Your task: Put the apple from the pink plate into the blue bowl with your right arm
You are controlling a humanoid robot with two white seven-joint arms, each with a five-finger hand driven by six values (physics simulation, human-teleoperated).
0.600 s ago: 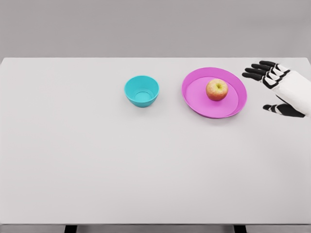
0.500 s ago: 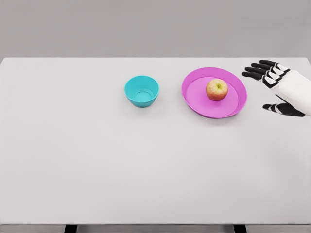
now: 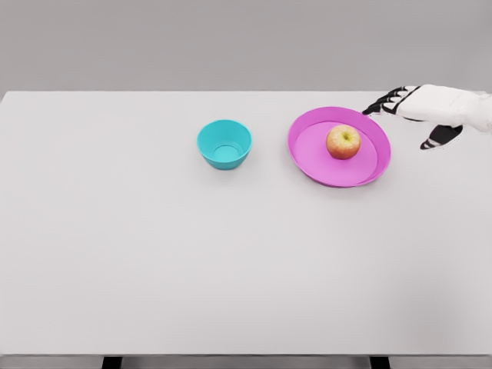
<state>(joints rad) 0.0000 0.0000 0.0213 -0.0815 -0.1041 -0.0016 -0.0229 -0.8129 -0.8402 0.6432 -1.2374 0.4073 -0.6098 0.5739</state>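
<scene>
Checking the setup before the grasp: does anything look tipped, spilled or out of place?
Nothing stands out. The apple sits on the pink plate, the blue bowl stands upright and empty, and the right hand hovers open beside the plate's far right rim.

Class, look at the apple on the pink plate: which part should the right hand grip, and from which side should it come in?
Grip the apple around its round middle, coming down from above and from the right, where the right hand is, open, beyond the pink plate. The apple sits stem up, clear of the raised rim, so its sides are free; a low sideways approach would probably catch the rim.
</scene>
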